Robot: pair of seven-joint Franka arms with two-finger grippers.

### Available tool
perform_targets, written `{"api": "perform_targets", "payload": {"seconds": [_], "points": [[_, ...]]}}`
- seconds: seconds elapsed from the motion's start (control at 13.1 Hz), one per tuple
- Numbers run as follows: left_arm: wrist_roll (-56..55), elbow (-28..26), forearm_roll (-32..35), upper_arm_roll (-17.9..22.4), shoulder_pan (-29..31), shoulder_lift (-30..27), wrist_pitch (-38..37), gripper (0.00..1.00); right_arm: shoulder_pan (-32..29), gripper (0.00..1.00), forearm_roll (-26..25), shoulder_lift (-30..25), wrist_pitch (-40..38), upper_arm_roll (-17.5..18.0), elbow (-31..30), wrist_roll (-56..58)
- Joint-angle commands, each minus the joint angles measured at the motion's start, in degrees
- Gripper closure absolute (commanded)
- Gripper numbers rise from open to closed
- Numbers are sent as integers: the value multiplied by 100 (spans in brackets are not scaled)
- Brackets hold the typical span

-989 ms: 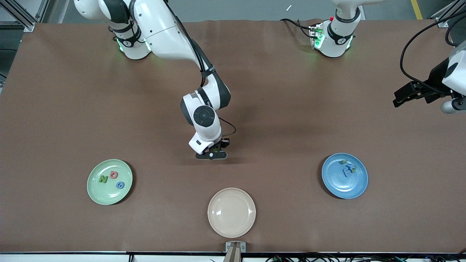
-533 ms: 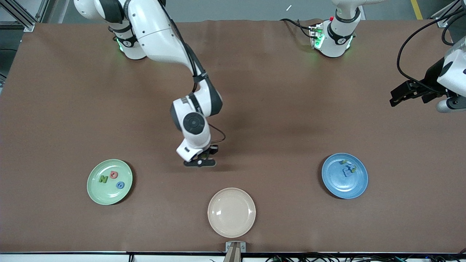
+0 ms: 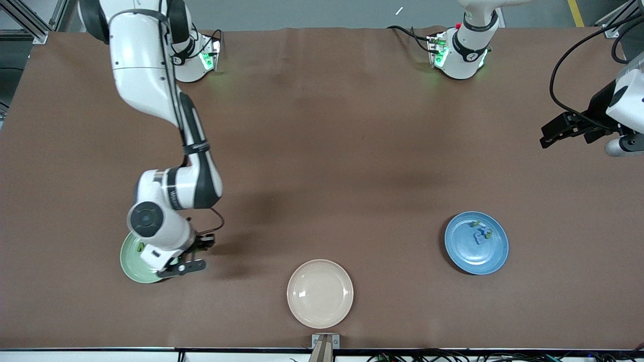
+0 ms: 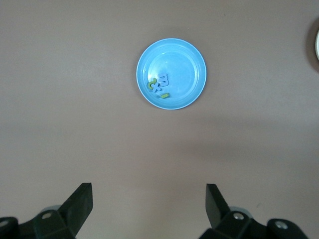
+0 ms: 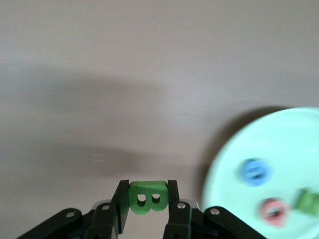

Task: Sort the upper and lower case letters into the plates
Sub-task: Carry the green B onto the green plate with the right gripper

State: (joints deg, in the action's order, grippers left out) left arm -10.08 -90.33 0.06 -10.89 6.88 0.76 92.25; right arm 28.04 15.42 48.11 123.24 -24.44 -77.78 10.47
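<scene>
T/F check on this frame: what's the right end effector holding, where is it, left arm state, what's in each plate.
1. The right end effector grips a green letter B. True.
2. The right end effector is over the blue plate. False: it is at the edge of the pale green plate, at the right arm's end of the table.
3. The left end effector is open and holds nothing. True.
4. The cream plate holds three letters. False: no letters show in it.
5. The blue plate holds a small cluster of letters. True.
6. The pale green plate has no letters in it. False: the right wrist view shows blue, pink-red and green pieces in it.
</scene>
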Motion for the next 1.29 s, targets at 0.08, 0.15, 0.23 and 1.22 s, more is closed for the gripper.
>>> {"api": "perform_targets", "payload": {"seconds": [0.08,0.15,0.23,1.22], "points": [[59,-108,3,-10,33,-120,92,0,-798,93,-92,-127,-143,124,61,1358],[7,-91,3,-19,15,-120,92,0,-939,90,-92,-118,-143,124,61,1561],[6,-91,3,-19,15,-120,83,0,-993,83,-92,-109,-143,124,27,1589],[59,-117,38,34,50,-85,92,0,-1134,0,-153,-2058,-1414,115,9,678]]}}
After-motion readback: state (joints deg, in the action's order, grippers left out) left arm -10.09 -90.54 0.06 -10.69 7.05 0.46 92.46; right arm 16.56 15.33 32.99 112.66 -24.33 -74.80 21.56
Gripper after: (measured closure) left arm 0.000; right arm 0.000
